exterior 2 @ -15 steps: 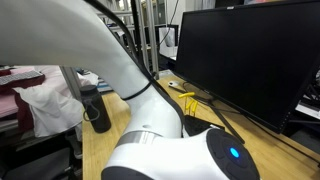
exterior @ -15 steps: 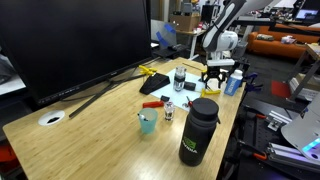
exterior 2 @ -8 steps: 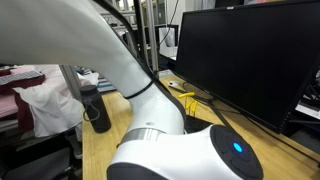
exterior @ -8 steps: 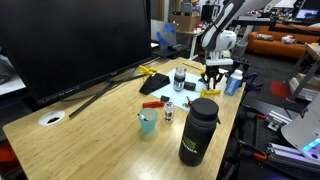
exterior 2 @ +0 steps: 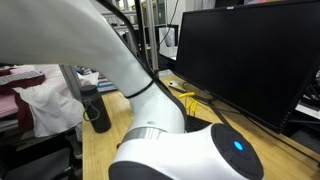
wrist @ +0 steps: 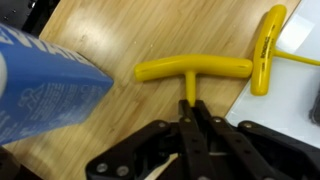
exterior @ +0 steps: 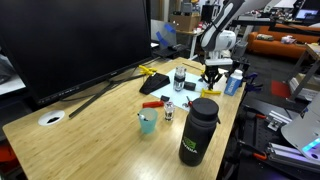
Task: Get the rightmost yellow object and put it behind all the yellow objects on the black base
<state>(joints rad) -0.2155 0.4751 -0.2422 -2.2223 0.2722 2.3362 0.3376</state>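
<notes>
In the wrist view a yellow T-shaped object (wrist: 193, 68) lies on the wooden table, and my gripper (wrist: 195, 112) is shut on its stem, with the crossbar just beyond the fingertips. A second yellow T-shaped piece (wrist: 268, 45) lies to the upper right, partly on a white sheet. In an exterior view the gripper (exterior: 212, 80) is low over the table's far right. A cluster of yellow objects (exterior: 152, 72) rests on the black base by the monitor; the cluster (exterior 2: 187, 100) is also in the other exterior view.
A blue container (wrist: 45, 85) stands close on the left of the gripper. On the table stand a black bottle (exterior: 198, 130), a teal cup (exterior: 147, 122), a red flat item (exterior: 153, 103), a small bottle (exterior: 179, 78) and a white cable grommet (exterior: 50, 118). The big monitor (exterior: 75, 40) fills the back.
The jaws have closed from wide open to shut on the yellow T-piece's stem. The arm has hardly moved.
</notes>
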